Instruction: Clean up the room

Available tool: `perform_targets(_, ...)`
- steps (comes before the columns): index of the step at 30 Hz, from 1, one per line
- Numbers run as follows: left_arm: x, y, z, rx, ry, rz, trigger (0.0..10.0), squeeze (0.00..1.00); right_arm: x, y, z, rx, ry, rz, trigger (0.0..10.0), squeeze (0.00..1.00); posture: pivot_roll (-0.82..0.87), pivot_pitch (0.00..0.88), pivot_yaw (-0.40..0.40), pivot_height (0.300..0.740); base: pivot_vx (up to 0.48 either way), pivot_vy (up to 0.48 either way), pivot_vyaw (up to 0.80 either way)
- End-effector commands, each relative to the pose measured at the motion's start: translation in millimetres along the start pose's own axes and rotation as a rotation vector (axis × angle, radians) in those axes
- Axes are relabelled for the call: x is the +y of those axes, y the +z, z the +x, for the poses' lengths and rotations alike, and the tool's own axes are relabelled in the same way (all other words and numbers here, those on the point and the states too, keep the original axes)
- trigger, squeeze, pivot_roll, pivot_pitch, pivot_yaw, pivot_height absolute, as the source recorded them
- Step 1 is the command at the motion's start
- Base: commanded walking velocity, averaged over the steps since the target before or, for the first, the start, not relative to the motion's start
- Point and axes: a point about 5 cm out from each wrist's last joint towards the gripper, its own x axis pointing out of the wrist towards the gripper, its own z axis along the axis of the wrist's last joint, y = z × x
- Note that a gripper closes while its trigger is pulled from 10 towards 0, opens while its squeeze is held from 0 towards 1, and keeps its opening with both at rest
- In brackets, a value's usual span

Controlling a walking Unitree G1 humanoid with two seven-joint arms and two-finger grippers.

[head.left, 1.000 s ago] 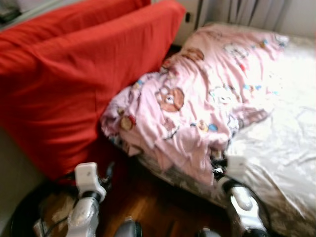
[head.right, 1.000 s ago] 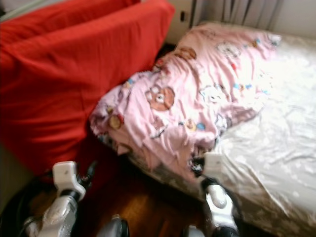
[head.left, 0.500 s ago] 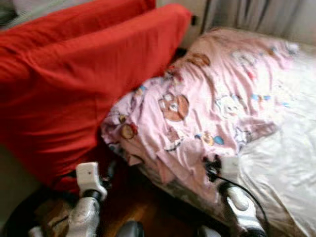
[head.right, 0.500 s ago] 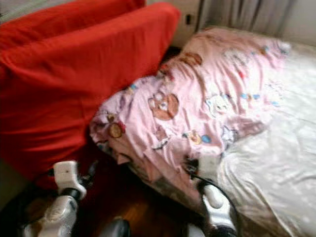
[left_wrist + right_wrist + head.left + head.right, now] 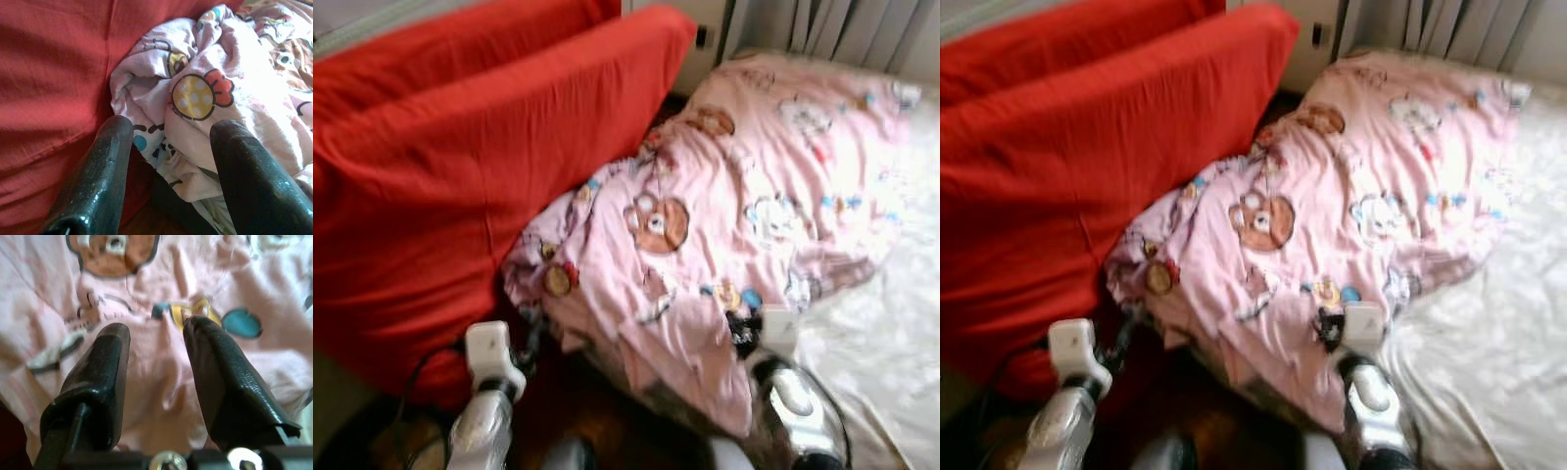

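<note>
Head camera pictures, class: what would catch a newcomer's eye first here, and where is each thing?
First, the big red cushion on the robot's left, leaning beside the bed. Next, the crumpled pink blanket with bear prints, heaped on the bed's near-left part and spilling over its edge, with the pale sheet bare to the right. The right gripper hovers open over the blanket's near edge, and the left gripper points open at its corner by the cushion.
</note>
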Motion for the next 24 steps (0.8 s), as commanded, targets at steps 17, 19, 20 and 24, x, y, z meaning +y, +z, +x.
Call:
perform_targets(17,-0.9,-7,-8.2,0.034,-0.020,0.000,10.0,0.00,-10.5,-30,-14.6,0.127,-0.100,0.081,10.0,0.00,-0.03,0.155,0.073,0.616,0.000,0.000,0.00)
perform_targets(19,-2.1,-7,-8.8,0.039,-0.032,0.007,10.0,0.00,-11.7,-34,-14.8,0.172,-0.123,0.090,10.0,0.00,-0.03,0.164,0.075,0.616,0.000,0.000,0.00)
perform_targets(20,-2.8,-7,-8.6,0.039,-0.037,0.009,10.0,0.00,-12.1,-36,-14.9,0.199,-0.132,0.093,10.0,0.00,-0.02,0.170,0.077,0.616,0.000,0.000,0.00)
perform_targets(24,-5.8,-3,-6.5,0.029,-0.053,0.011,10.0,0.00,-9.9,-40,-14.5,0.231,-0.135,0.146,10.0,0.11,0.00,0.192,0.087,0.616,0.000,0.000,0.00)
